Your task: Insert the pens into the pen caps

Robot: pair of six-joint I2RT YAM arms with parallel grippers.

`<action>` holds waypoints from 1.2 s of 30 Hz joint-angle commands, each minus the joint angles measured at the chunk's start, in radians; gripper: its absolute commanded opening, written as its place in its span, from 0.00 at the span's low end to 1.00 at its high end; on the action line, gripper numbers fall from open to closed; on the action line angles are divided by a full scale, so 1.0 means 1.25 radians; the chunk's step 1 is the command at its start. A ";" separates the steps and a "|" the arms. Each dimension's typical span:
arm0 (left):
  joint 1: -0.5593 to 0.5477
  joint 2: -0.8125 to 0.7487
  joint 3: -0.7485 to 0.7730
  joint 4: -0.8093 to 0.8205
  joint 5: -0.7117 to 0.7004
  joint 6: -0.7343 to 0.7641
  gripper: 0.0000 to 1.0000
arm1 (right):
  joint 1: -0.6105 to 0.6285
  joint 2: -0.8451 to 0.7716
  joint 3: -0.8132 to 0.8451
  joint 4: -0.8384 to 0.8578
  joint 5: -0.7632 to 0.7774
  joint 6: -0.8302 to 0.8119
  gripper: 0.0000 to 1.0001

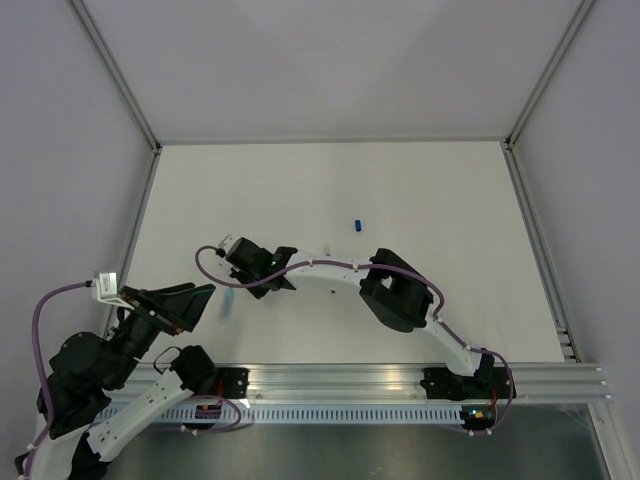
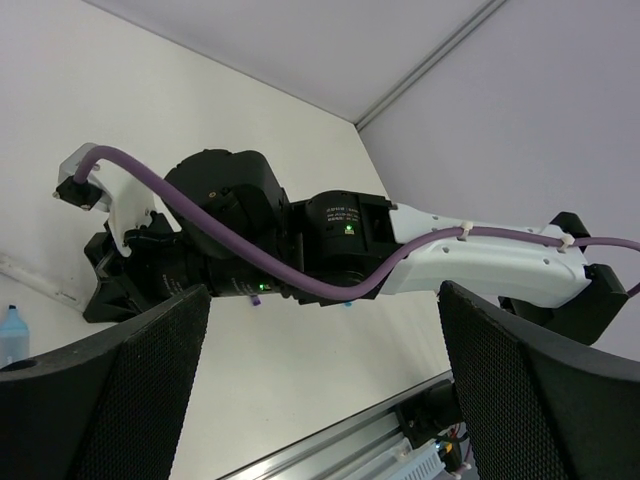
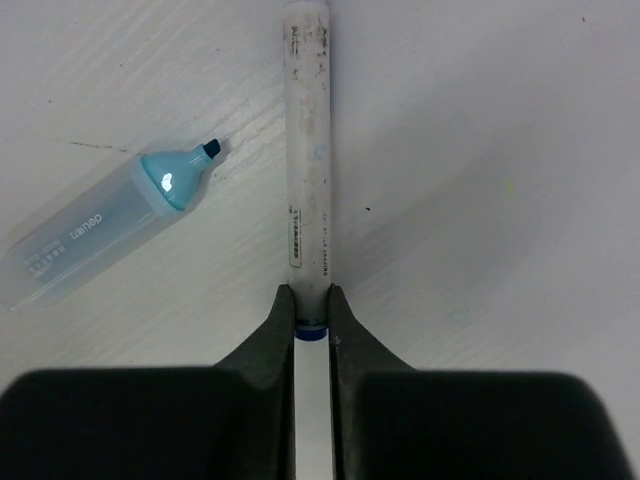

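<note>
**Operator:** Report the right fingers.

**Arm:** My right fingers (image 3: 285, 315) were pinching the white pen (image 3: 306, 150) from both sides, close to its blue-ringed end. The pen lay along the tabletop (image 3: 500, 150), and its barrel ran straight away from my fingertips.

**Operator:** Report the left fingers.

**Arm:** My left fingers (image 2: 120, 390) were spread wide, with nothing between them. They hung over the near left part of the tabletop and faced my right arm (image 2: 480, 250).

**Operator:** Locate the remaining items.

**Arm:** The highlighter (image 3: 90, 240) lay uncapped on the tabletop, just left of the white pen in the right wrist view. Its tip angled toward the barrel without touching it. The dark blue cap (image 1: 356, 224) lay alone farther back, well apart from both pens.
</note>
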 commanded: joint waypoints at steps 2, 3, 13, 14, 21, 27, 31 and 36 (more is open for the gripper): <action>0.001 -0.026 -0.041 0.061 -0.006 -0.015 0.97 | 0.000 -0.004 -0.040 -0.012 0.036 0.012 0.00; 0.001 -0.023 -0.061 0.072 -0.001 -0.017 0.97 | -0.005 -0.032 -0.058 0.010 0.032 0.016 0.00; 0.001 0.090 -0.179 0.196 0.026 -0.095 0.91 | -0.118 -0.257 -0.400 0.249 -0.081 0.086 0.00; 0.000 0.105 -0.186 0.213 0.029 -0.103 0.91 | -0.125 -0.267 -0.409 0.256 -0.083 0.086 0.00; 0.001 0.198 -0.235 0.297 0.069 -0.126 0.91 | -0.147 -0.370 -0.475 0.312 -0.053 0.118 0.00; 0.001 0.219 -0.253 0.407 0.127 -0.114 0.94 | -0.153 -0.506 -0.558 0.378 -0.003 0.162 0.00; 0.001 0.247 -0.263 0.495 0.169 -0.113 0.93 | -0.157 -0.608 -0.647 0.420 -0.015 0.194 0.00; 0.001 0.343 -0.266 0.574 0.187 -0.099 0.88 | -0.157 -0.766 -0.764 0.522 -0.059 0.245 0.00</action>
